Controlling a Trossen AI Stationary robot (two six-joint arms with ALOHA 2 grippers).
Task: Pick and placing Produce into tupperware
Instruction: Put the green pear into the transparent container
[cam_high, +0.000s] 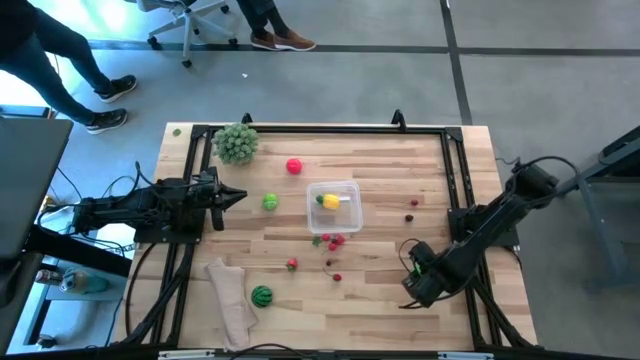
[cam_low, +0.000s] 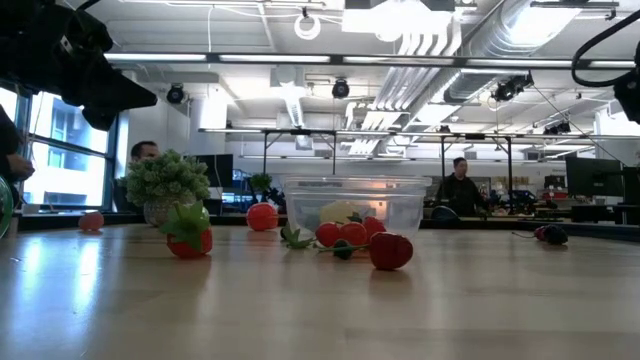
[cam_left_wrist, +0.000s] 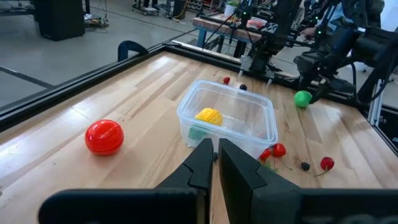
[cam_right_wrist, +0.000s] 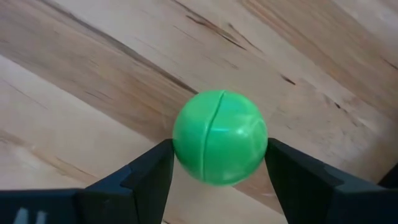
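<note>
Wooden table (cam_high: 400, 160), open-plan workshop behind. Tupperware (cam_high: 334, 206) at centre, holding yellow piece (cam_high: 328, 201); most produce scattered outside. Right gripper (cam_right_wrist: 217, 180), five o'clock, pinching green ball (cam_right_wrist: 219, 137). Left gripper (cam_left_wrist: 214, 163), nine o'clock, pressed together, idle.

The right gripper (cam_right_wrist: 219, 163) hangs low over the near right part of the surface, its arm reaching in from the right edge, fingers (cam_right_wrist: 146, 171) clamped on a green ball (cam_right_wrist: 219, 137). The left gripper (cam_high: 232, 196) waits at the left edge, arm stretched level, fingers closed together.
</note>
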